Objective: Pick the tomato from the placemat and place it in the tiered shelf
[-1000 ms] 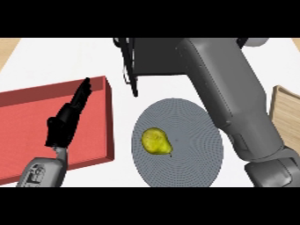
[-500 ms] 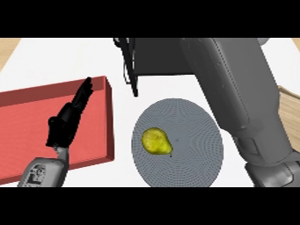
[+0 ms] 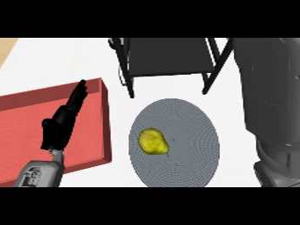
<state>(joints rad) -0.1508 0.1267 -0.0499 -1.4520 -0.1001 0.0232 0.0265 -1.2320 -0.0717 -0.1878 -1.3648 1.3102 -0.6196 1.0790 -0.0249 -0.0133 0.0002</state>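
Head view, pear: the yellow-green pear (image 3: pixel 153 141) lies on the round grey placemat (image 3: pixel 184 167), left of its middle, with nothing touching it.
Head view, shelf: the black tiered shelf (image 3: pixel 170 57) stands just beyond the placemat's far edge, its dark top tier open from above.
Head view, left hand: the left hand (image 3: pixel 62 123) hangs over the red tray (image 3: pixel 16 118) at the left, fingers straight and together, pointing away from the robot; released, carrying nothing.
Head view, right hand: only the grey right forearm (image 3: pixel 279 101) shows, rising along the right edge and out past the top; the hand itself is out of sight, so whether it is open or clenched cannot be told.
Step in hand: judged from this, the tomato is already off the placemat; the pear is ungrasped.
Next move: the tomato belongs in the shelf; the pear stays where it is.
In the way: the shelf's upright posts (image 3: pixel 127 74) stand between placemat and tier; the tray's raised wall lies beside the placemat's left edge.
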